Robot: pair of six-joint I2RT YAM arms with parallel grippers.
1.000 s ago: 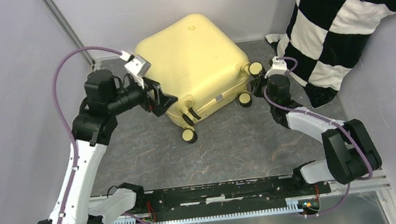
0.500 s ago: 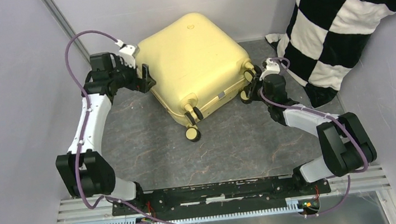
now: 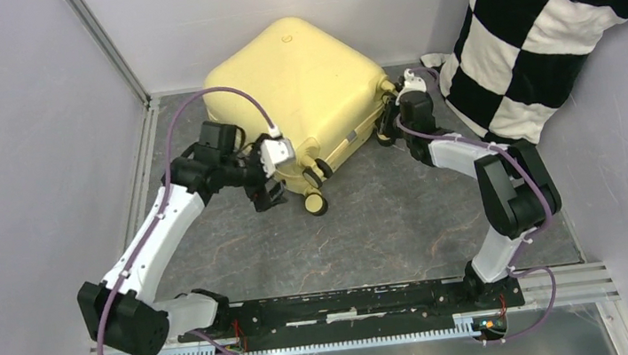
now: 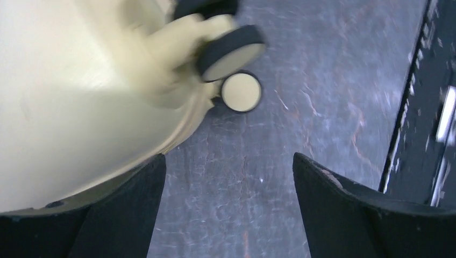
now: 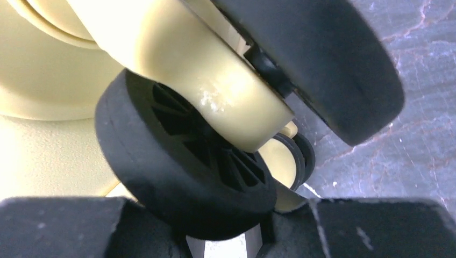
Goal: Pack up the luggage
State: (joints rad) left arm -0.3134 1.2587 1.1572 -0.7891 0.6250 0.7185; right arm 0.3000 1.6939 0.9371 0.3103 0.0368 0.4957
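The pale-yellow luggage [image 3: 299,76] lies shut and flat at the back centre, its caster wheels facing the near side. My left gripper [image 3: 264,194] is open and empty, low over the floor beside the near-left corner. The left wrist view shows the shell [image 4: 70,107] against the left finger [image 4: 123,215] and a caster wheel [image 4: 240,91] ahead of the left gripper [image 4: 228,161]. My right gripper [image 3: 392,120] is at the right corner. In the right wrist view a black caster wheel [image 5: 183,161] lies across the fingertips of the right gripper [image 5: 223,236].
A black-and-white checkered pillow [image 3: 560,15] leans in the back right corner, close to my right arm. Grey walls [image 3: 19,131] close in the left, back and right. A black rail [image 3: 351,303] runs along the near edge. Another caster wheel [image 3: 316,202] juts toward the floor [image 3: 369,225].
My left arm has swung from the luggage's far left side round to its near-left corner. The luggage has turned and slid toward the back. My right gripper has followed its wheel back.
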